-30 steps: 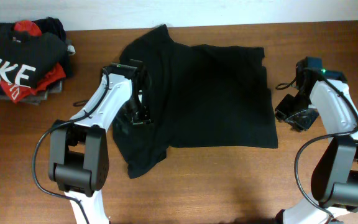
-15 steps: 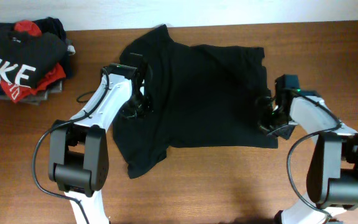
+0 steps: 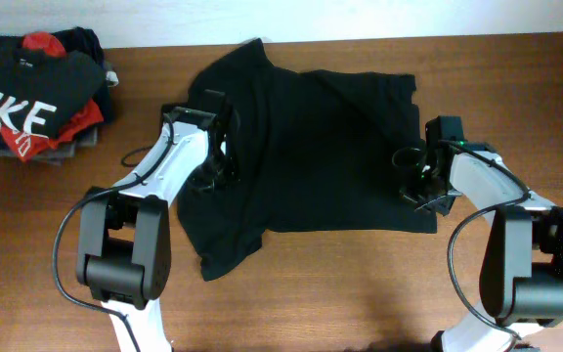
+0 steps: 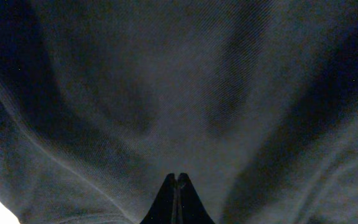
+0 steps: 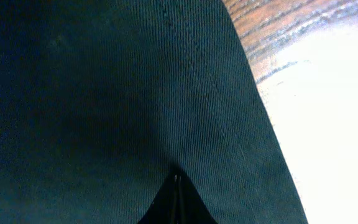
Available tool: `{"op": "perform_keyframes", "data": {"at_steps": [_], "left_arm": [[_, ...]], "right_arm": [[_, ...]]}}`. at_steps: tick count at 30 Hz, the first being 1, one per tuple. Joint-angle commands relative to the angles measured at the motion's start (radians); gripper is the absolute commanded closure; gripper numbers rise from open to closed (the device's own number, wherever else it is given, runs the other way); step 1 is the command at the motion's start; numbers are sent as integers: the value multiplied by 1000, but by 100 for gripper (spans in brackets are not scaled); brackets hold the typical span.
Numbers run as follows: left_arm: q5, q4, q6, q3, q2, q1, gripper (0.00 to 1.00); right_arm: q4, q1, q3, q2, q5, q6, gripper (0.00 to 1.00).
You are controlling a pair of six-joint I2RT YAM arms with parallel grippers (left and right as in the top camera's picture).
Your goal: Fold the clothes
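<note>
A brown wooden table (image 3: 360, 293) carries the black T-shirt (image 3: 330, 147), which is spread between both arms. Overhead, the left gripper (image 3: 215, 174) and the right gripper (image 3: 420, 186) sit on opposite edges of it. Only the wrist views show each pair of tips pinched tight on the fabric. A pile of folded garments (image 3: 37, 98) lies well beyond the left gripper.

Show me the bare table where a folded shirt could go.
Bare table: the front strip between the T-shirt and the table edge; the back-right corner beyond the right claw; the front-left stretch below the clothes pile. Crowded: the middle, where the right claw and the left claw are shut on the T-shirt.
</note>
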Motion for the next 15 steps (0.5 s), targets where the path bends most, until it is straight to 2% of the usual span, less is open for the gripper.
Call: {"op": "perform_keyframes", "data": {"at_steps": [1, 15], "left_arm": [[-11, 13, -6, -50, 2, 0, 100], [-11, 35, -6, -143, 2, 8, 100]], "right_arm": [[13, 4, -6, 26, 25, -7, 96], [-54, 4, -6, 26, 59, -7, 96]]}}
